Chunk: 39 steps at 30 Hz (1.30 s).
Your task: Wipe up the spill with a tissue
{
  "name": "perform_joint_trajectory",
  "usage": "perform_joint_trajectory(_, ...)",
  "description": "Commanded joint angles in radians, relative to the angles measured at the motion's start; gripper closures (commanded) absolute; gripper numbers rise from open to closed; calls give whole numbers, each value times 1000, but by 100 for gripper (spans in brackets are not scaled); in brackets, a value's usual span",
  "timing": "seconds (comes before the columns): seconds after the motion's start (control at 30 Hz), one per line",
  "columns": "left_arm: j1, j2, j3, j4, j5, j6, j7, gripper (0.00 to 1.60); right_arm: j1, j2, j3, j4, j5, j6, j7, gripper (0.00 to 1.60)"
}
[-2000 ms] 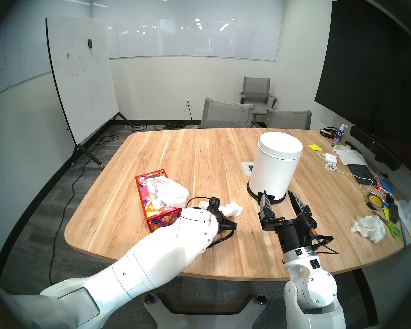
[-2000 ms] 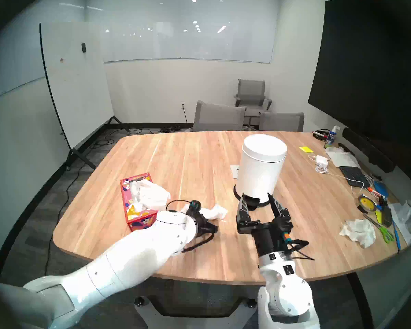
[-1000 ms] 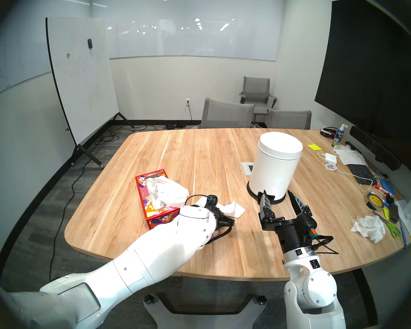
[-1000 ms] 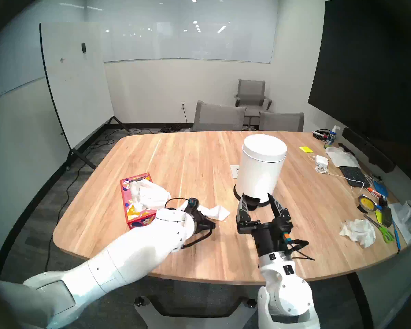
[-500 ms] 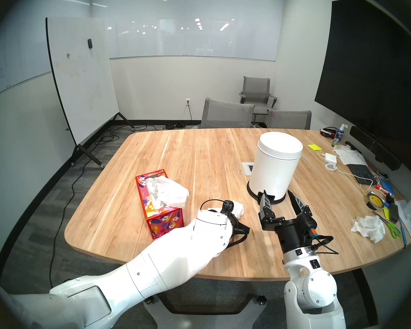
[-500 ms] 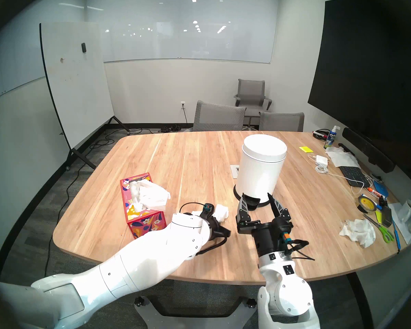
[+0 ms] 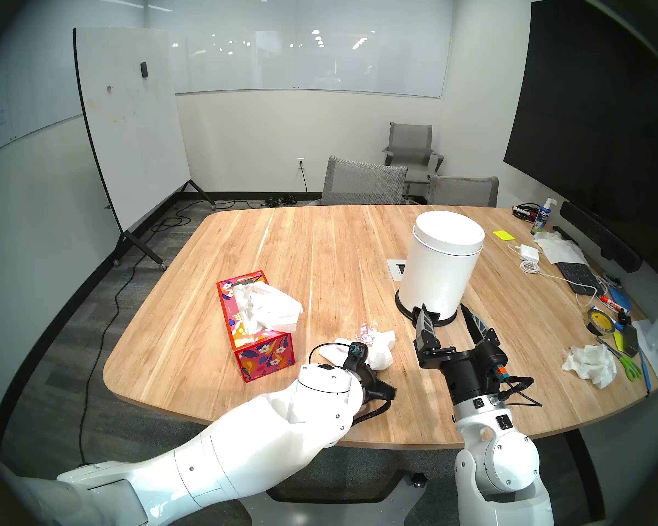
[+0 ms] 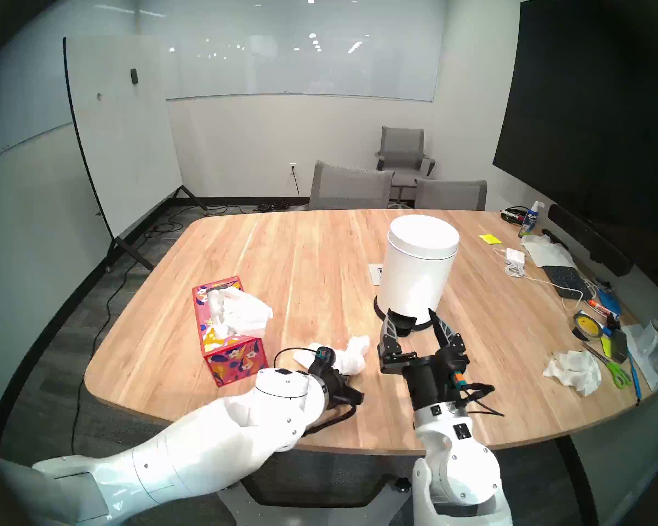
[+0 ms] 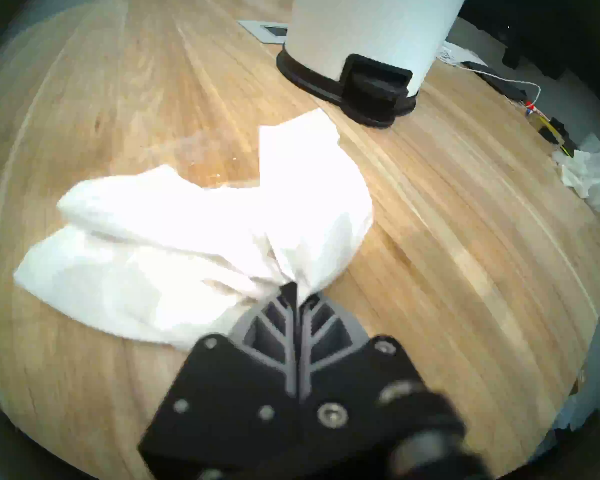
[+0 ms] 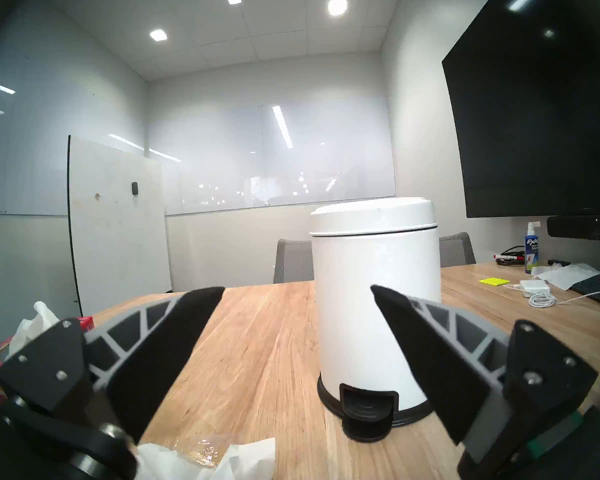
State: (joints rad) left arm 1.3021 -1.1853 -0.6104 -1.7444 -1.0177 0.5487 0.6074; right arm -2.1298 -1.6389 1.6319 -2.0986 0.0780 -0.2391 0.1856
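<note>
Mid-wipe: the left gripper, jaws clenched on the tissue, drags it beside the spill. The right gripper hangs released. Next, I'd push the tissue over the wet patch.

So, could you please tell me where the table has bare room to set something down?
The far-left stretch of the table, beyond the tissue box and left of the white bin, is bare. So is the near edge below the right gripper. The right side around the crumpled wad is crowded.

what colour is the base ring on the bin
Black, under a white body: the bin's base ring shows best in the left wrist view.
</note>
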Motion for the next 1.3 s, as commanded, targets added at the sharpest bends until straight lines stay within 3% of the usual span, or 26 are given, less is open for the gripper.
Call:
perform_joint_trajectory(0.0,35,94,-34,20,-8,-22,-20,160,3,2,0,-23,-1,-4,2,0)
perform_joint_trajectory(0.17,16,85,-45,-9,-17,-18,-23,160,2,2,0,-25,-1,-3,2,0)
perform_joint_trajectory(0.43,-18,69,-65,-72,-47,49,26,160,2,2,0,-25,-1,-3,2,0)
perform_joint_trajectory(0.73,-56,78,-120,-121,-81,86,58,160,3,2,0,-24,-1,-4,2,0)
perform_joint_trajectory(1.27,-23,130,-162,-227,-120,99,101,160,2,2,0,-25,-1,-3,2,0)
